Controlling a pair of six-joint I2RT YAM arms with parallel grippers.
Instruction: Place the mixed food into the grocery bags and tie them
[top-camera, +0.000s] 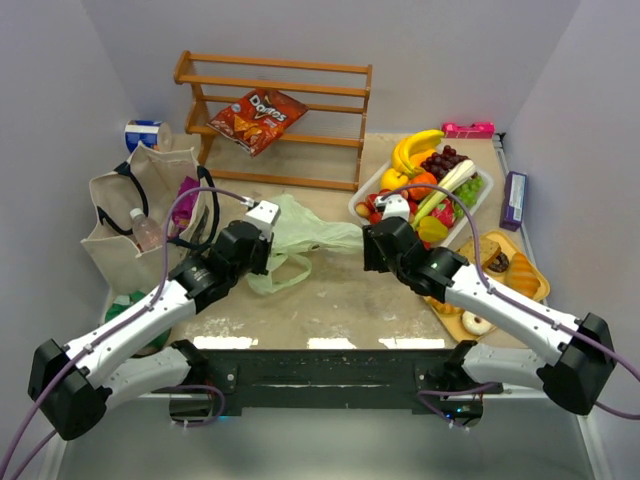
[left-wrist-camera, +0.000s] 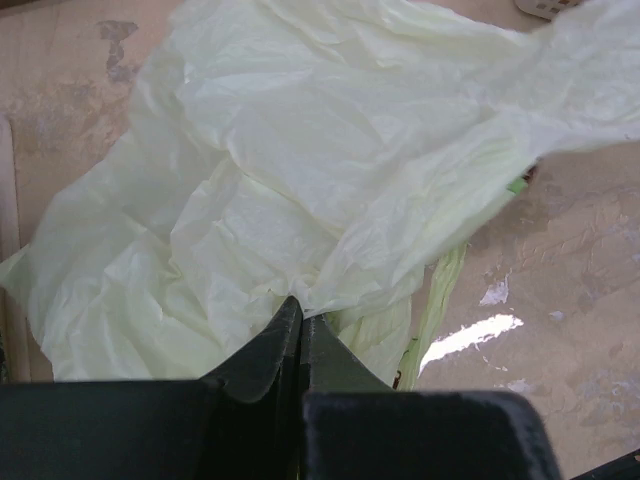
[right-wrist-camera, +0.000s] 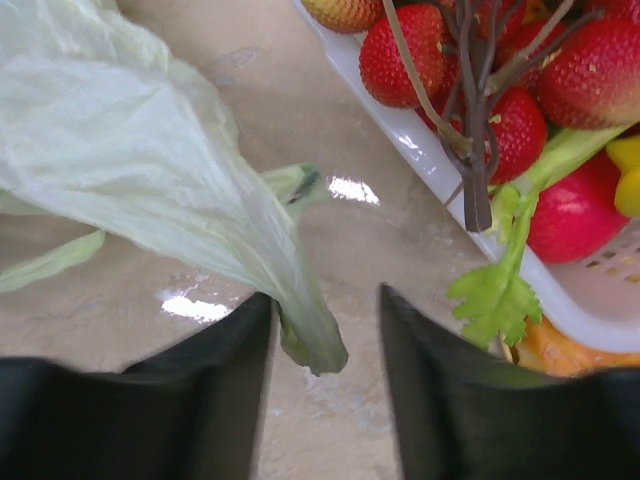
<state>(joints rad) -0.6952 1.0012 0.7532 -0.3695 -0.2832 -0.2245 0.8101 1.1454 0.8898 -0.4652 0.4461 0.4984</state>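
Loosely spread on the scuffed table (top-camera: 340, 300), the green bag (top-camera: 305, 235) is pinched by the left gripper (left-wrist-camera: 300, 315). The right gripper (right-wrist-camera: 325, 297) is parted around its tip.

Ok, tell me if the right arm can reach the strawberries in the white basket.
Probably yes: the right gripper stands open beside the white basket, the strawberries uncovered near its rim. A strip of the pale green plastic bag hangs between its jaws.
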